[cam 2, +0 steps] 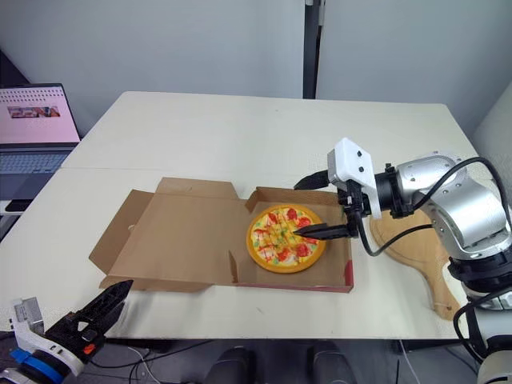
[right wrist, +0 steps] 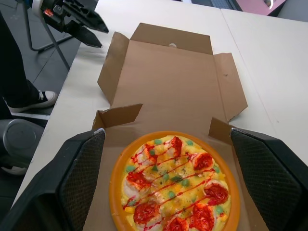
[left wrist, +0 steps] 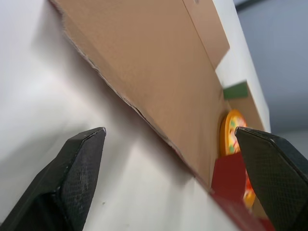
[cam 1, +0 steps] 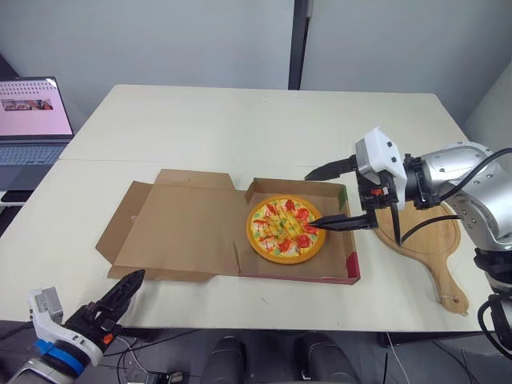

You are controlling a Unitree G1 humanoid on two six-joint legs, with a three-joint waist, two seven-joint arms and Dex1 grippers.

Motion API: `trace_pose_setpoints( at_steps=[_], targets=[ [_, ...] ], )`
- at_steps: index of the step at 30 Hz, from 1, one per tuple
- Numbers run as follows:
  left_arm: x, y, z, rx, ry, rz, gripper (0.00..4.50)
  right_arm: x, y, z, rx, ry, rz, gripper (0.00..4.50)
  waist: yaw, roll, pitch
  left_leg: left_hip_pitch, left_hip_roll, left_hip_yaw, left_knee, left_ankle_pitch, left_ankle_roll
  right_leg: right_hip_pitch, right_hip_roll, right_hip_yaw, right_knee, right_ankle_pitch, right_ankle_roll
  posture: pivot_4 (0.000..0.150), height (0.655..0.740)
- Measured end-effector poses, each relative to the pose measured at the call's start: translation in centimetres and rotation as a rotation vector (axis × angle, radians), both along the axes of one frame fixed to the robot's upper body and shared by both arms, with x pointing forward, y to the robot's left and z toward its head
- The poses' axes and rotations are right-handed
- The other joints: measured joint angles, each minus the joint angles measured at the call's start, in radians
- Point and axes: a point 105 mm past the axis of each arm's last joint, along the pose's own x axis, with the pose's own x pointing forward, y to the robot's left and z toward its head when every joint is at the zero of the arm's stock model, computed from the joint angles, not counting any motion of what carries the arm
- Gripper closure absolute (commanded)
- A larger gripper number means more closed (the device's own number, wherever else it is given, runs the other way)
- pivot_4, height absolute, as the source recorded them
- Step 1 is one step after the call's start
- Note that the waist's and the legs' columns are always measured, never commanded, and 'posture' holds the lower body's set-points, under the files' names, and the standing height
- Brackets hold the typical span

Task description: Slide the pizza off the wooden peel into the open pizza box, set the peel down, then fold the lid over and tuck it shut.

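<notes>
The toy pizza (cam 1: pixel 286 229) lies flat in the base of the open cardboard pizza box (cam 1: pixel 182 234), at the box's right end. The lid is spread flat to the left, with its side flaps up. The wooden peel (cam 1: pixel 433 242) rests on the table just right of the box, with nothing on it, partly under my right arm. My right gripper (cam 1: pixel 326 198) is open and hovers over the pizza's right edge, one finger above the box's back wall, the other over the toppings. My left gripper (cam 1: pixel 120 298) is open, low at the table's front left edge, short of the lid's front corner.
An open laptop (cam 1: pixel 30 118) stands at the table's far left. The white table (cam 1: pixel 256 128) stretches bare behind the box. In the right wrist view, a person's leg and shoe (right wrist: pixel 36 100) stand on the floor beside the table, near a chair (right wrist: pixel 19 144).
</notes>
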Motion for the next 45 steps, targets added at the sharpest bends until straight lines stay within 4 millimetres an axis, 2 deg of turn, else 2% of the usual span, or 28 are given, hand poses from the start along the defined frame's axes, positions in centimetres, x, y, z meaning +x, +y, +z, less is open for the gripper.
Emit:
trace_pose_setpoints(
  at_steps=[7,12,15,18,21,31,41,45],
  targets=[
    [1.5,-1.0,-0.8,-0.102,0.04,0.065,0.0,0.2,0.1,-0.1,0.003,-0.003,-0.007,0.05,0.0,0.0,0.0,0.0,-0.002,0.001,0.0,0.0,0.0,0.0,0.003,-0.001,0.0,-0.002,-0.004,0.15,0.74],
    [2.9,-0.5,-0.8,-0.099,0.04,0.12,0.0,0.2,0.2,0.0,0.003,-0.004,-0.006,0.05,0.0,0.0,0.0,0.0,-0.002,0.001,0.0,0.0,0.0,0.0,0.007,-0.001,0.0,-0.002,-0.004,0.15,0.74],
    [3.1,0.1,-0.8,-0.108,0.03,0.159,0.0,0.2,0.1,-0.1,-0.001,-0.002,-0.008,0.05,0.0,0.0,0.0,0.0,-0.002,0.002,-0.001,0.0,0.0,0.0,0.007,0.0,0.0,-0.002,-0.004,0.15,0.74],
    [3.2,0.1,-1.0,-0.113,0.031,0.169,0.57,0.1,0.1,-0.1,-0.005,0.003,-0.012,0.0,0.0,0.0,0.0,0.0,-0.002,0.002,-0.001,0.0,0.0,0.0,0.007,-0.001,0.0,-0.002,-0.004,0.15,0.74],
    [3.2,0.0,-1.3,-0.112,0.039,0.164,1.4,0.1,0.0,-0.1,-0.009,0.006,-0.014,0.0,0.0,0.0,0.0,0.0,-0.002,0.002,-0.001,0.0,0.0,0.0,0.007,-0.001,0.0,-0.002,-0.004,0.15,0.74],
    [3.7,0.1,-2.4,-0.075,0.057,0.149,4.49,0.1,-0.1,-0.1,-0.017,0.005,-0.021,0.0,0.0,0.0,0.0,0.0,-0.002,0.002,-0.001,0.0,0.0,0.0,0.007,-0.001,0.0,-0.002,-0.004,0.15,0.74],
    [4.2,0.4,-2.2,0.007,0.036,0.09,4.49,0.3,-0.4,-0.6,-0.016,-0.027,-0.06,0.0,0.0,0.0,0.0,-0.001,-0.002,0.002,-0.001,0.0,0.0,-0.001,0.007,-0.001,0.0,-0.005,-0.005,0.15,0.74],
    [4.5,1.0,-1.1,0.094,-0.005,0.017,4.49,2.5,-1.4,-0.6,-0.016,-0.102,-0.204,0.0,-0.001,-0.001,0.0,-0.001,-0.001,0.002,-0.001,0.0,0.0,-0.001,0.007,-0.001,0.0,-0.006,-0.006,0.15,0.74]
  ],
)
